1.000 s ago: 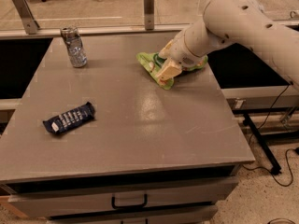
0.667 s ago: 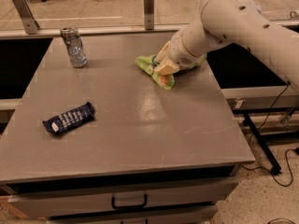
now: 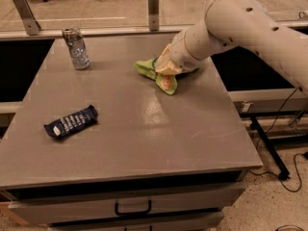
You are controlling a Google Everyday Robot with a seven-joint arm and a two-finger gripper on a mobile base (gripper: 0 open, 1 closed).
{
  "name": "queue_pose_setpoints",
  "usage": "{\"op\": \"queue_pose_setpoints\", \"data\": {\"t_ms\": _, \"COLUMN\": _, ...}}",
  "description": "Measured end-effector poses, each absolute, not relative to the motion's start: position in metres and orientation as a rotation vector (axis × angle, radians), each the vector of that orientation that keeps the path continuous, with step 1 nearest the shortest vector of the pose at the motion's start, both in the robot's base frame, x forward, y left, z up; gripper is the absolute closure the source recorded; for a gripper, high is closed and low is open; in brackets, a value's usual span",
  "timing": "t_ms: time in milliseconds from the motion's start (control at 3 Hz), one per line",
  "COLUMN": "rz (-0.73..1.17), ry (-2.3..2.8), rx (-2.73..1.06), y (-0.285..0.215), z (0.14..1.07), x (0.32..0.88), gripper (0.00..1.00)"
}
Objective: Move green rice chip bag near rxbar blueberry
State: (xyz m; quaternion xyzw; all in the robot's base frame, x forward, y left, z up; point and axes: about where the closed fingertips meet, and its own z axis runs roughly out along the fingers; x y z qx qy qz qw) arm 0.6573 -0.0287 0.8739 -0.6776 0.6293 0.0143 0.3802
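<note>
The green rice chip bag (image 3: 159, 76) is a crinkly lime-green bag at the back middle-right of the grey table (image 3: 144, 124). My gripper (image 3: 168, 67) is down on the bag's right part, under the thick white arm (image 3: 240, 28) that comes in from the upper right; the arm's wrist covers much of the bag. The rxbar blueberry (image 3: 71, 121) is a flat dark navy wrapper with white text, lying at the front left of the table, far from the bag.
A silver can (image 3: 76, 48) stands upright at the table's back left corner. Metal posts and a glass rail (image 3: 153, 4) run behind the table. A drawer handle (image 3: 132, 209) sits below the front edge. Cables lie on the floor at right.
The arm and the green bag have shifted slightly to the left along the back of the table. The bar and can have not moved.
</note>
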Motion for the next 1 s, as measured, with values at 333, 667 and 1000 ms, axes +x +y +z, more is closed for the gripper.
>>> {"op": "queue_pose_setpoints", "data": {"t_ms": 333, "rz": 0.063, "ry": 1.588, "rx": -1.695, "y": -0.042, "z": 0.893, "x": 0.64, "gripper": 1.0}}
{"op": "queue_pose_setpoints", "data": {"t_ms": 667, "rz": 0.146, "ry": 1.549, "rx": -1.755, "y": -0.049, "z": 0.896, "x": 0.601, "gripper": 1.0}}
{"op": "queue_pose_setpoints", "data": {"t_ms": 1000, "rz": 0.263, "ry": 1.434, "rx": -1.858, "y": -0.05, "z": 0.897, "x": 0.556, "gripper": 1.0}}
